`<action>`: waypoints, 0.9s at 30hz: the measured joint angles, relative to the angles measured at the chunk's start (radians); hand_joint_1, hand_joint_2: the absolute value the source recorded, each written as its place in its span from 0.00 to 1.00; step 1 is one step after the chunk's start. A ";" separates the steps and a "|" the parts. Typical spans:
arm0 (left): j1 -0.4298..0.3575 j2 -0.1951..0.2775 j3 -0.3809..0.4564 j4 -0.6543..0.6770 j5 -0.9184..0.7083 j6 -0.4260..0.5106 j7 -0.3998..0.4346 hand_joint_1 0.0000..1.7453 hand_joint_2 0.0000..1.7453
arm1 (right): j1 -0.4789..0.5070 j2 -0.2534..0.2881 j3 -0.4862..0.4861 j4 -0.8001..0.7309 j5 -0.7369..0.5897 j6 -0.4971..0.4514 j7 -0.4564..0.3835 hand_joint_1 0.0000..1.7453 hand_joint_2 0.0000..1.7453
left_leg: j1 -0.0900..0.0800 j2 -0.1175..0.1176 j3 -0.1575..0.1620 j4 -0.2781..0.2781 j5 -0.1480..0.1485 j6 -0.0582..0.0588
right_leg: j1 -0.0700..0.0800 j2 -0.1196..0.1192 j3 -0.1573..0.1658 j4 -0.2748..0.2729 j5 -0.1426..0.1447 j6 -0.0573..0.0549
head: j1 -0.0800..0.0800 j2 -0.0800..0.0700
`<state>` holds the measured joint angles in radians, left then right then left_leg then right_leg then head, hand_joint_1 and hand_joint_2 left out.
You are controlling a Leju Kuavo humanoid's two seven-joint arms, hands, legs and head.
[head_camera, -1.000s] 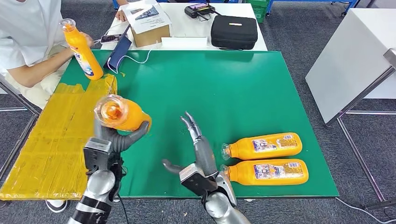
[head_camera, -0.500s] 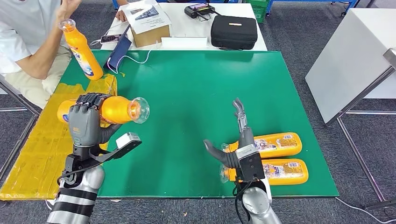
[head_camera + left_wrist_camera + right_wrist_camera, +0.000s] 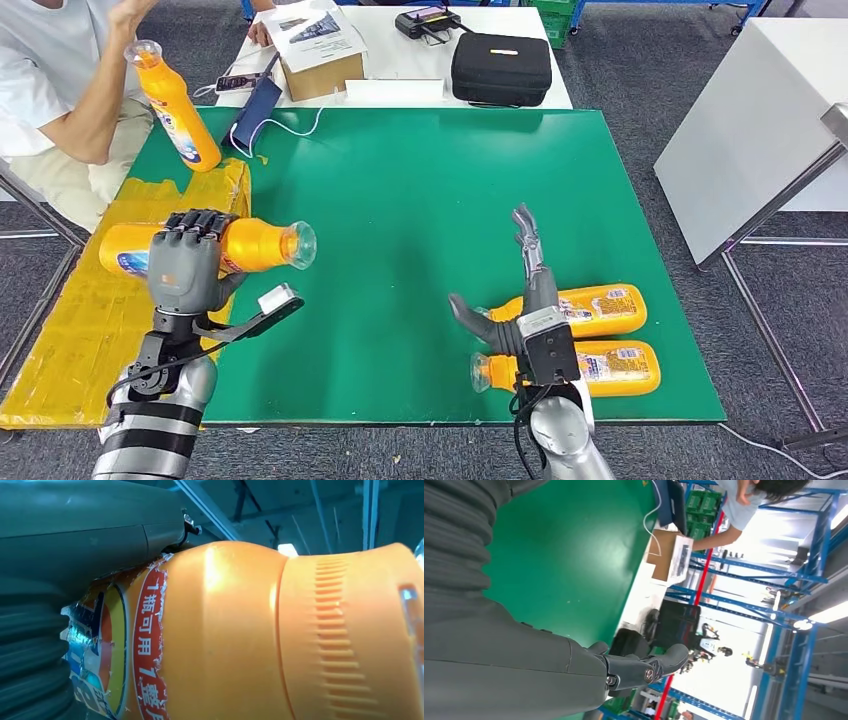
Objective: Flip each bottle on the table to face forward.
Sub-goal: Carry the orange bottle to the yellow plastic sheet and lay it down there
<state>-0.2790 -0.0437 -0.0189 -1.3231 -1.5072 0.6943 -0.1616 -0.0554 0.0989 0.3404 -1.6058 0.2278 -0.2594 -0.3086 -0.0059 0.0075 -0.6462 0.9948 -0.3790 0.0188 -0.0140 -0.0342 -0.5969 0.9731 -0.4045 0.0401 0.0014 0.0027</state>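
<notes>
In the head view, we saw the left hand (image 3: pixel 185 262) wrapped around an orange bottle (image 3: pixel 255 244), which it held lying sideways in the air over the left edge of the green desk (image 3: pixel 420 190), its clear cap pointing towards the desk's middle. The right hand (image 3: pixel 520 300) held nothing, its fingers apart and stretched forward, and it hovered just beside the capped ends of two more orange bottles lying flat near the front right corner: the farther bottle (image 3: pixel 585 308) and the nearer bottle (image 3: pixel 590 365), side by side and close together, caps pointing left. A fourth bottle (image 3: pixel 178 108) stood upright at the far left corner, next to a seated person (image 3: pixel 60 70). A yellow sheet (image 3: pixel 100 310) lay along the desk's left side. Beyond the green top sat a black case (image 3: pixel 500 68) and a cardboard box (image 3: pixel 318 50).

In the left wrist view, we saw the held bottle (image 3: pixel 240 630) close up, with its torn label, pressed against the hand's grey cover (image 3: pixel 75 535).

In the right wrist view, we saw the right hand's grey thumb (image 3: pixel 644 665) extended over the green desk (image 3: pixel 574 555), touching nothing.
</notes>
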 joint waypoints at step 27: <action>-0.185 0.066 -0.117 0.663 -0.060 0.001 0.235 0.00 1.00 | -0.151 -0.017 0.064 0.124 0.044 0.011 0.012 0.00 1.00 | 0.000 -0.001 -0.001 0.000 0.001 0.000 | 0.000 0.000 0.000 0.000 0.001 0.000 | 0.000 0.000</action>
<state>-0.4639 0.0226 -0.1356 -0.6605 -1.5668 0.6951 0.0738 -0.2068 0.0820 0.4046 -1.4822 0.2718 -0.2485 -0.2966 -0.0058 0.0069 -0.6468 0.9949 -0.3783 0.0189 -0.0140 -0.0346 -0.5968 0.9734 -0.4039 0.0402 0.0018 0.0027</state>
